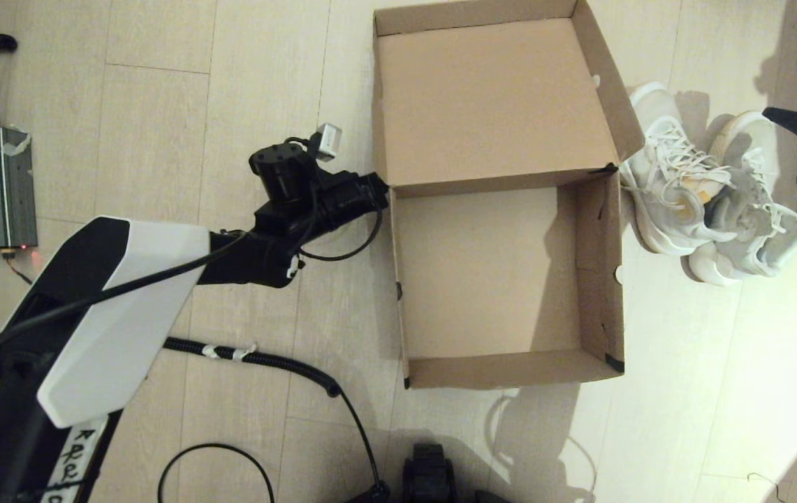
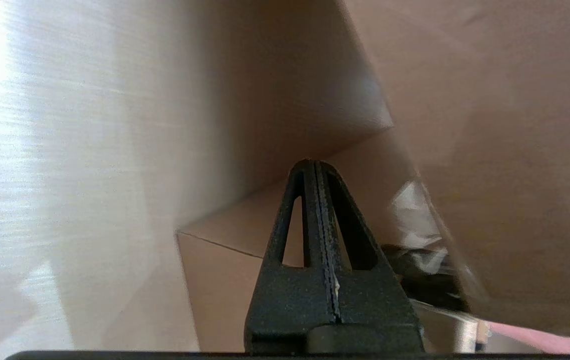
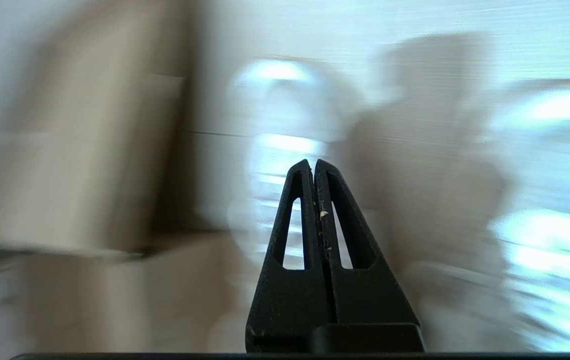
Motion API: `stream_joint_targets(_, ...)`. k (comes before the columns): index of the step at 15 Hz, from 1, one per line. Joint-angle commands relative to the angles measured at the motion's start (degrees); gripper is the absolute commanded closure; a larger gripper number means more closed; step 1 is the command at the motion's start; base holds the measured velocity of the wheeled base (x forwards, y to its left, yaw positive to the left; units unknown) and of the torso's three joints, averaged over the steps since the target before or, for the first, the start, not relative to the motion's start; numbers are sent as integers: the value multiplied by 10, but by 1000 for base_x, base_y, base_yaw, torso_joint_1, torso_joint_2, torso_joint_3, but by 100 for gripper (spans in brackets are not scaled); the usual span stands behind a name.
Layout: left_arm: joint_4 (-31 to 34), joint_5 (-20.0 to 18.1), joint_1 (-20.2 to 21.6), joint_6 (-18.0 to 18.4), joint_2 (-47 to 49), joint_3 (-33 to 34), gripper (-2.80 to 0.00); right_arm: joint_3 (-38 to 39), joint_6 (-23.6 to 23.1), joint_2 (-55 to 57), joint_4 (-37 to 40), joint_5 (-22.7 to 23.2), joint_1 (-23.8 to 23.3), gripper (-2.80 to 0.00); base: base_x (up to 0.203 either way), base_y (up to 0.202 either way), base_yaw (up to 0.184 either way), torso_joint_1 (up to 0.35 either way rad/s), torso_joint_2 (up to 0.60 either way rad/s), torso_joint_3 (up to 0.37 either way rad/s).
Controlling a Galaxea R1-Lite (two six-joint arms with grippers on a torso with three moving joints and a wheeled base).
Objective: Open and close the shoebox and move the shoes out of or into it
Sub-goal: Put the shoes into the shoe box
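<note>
A: Head view is sharp and unevenly lit. A bright, washed-out patch is seen on the pale wood-plank floor [image 1: 754, 391] at lower right. Shadow is cast inside the open brown cardboard shoebox [image 1: 496, 279] along its right wall, and the pair of white lace-up sneakers [image 1: 712, 202] is lit strongly from that side.

B: Left wrist view: strong glare is noted along one edge; the cardboard surfaces are soft, while the black left gripper [image 2: 317, 165] is rendered in focus.

A: Right wrist view is heavily motion-blurred; only the black right gripper [image 3: 313, 164] is sharp.
</note>
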Motion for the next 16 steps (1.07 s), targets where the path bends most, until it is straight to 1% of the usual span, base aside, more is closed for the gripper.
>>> stream_joint_targets(1, -2, -1, -4, -1, 4, 0, 0, 6, -97, 2, 31, -89, 1, 0, 0, 0, 0, 0, 0, 0)
stream_joint_targets(2, -2, -1, -4, -1, 4, 0, 0, 2, -118, 2, 50, -164, 16, 0, 0, 0, 0, 0, 0, 0)
stream_joint_targets(3, -2, -1, -9, -1, 4, 1, 0, -1, -132, -8, 64, -224, 36, 0, 0, 0, 0, 0, 0, 0)
stream_joint_targets(4, -3, 0, -16, -1, 5, 1, 0, 0, -142, -29, 77, -250, 52, 0, 0, 0, 0, 0, 0, 0)
stream_joint_targets(5, -7, 2, -20, 2, 9, 1, 0, 2, -160, -50, 114, -263, 60, 0, 0, 0, 0, 0, 0, 0)
stream_joint_targets(6, -8, 7, -19, 3, 9, 4, 0, -2, -188, -67, 186, -268, 60, 0, 0, 0, 0, 0, 0, 0)
stream_joint_targets(7, -10, 18, -12, 6, 6, 9, 0, -13, -222, -79, 254, -268, 52, 0, 0, 0, 0, 0, 0, 0)
stream_joint_targets(8, -10, 29, 0, 11, 2, 16, 0, -40, -256, -84, 296, -268, 38, 0, 0, 0, 0, 0, 0, 0)
stream_joint_targets(9, -11, 35, 16, 19, -5, 35, 0, -60, -287, -81, 315, -268, 19, 0, 0, 0, 0, 0, 0, 0)
stream_joint_targets(10, -11, 37, 29, 25, -15, 54, 0, -68, -306, -75, 321, -269, 11, 0, 0, 0, 0, 0, 0, 0)
stream_joint_targets(11, -13, 37, 36, 26, -29, 84, 0, -64, -315, -74, 322, -272, 10, 0, 0, 0, 0, 0, 0, 0)
stream_joint_targets(12, -17, 36, 45, 27, -50, 122, 0, -54, -322, -74, 322, -274, 8, -280, 0, 0, 0, 0, 0, 0)
stream_joint_targets(14, -31, 33, 60, 28, -94, 180, 0, -30, -324, -75, 322, -274, 8, -280, 0, 0, 0, 0, 0, 0)
stream_joint_targets(16, -39, 32, 65, 28, -144, 219, 0, -4, -327, -72, 322, -274, 6, -280, 0, 0, 0, 0, 0, 0)
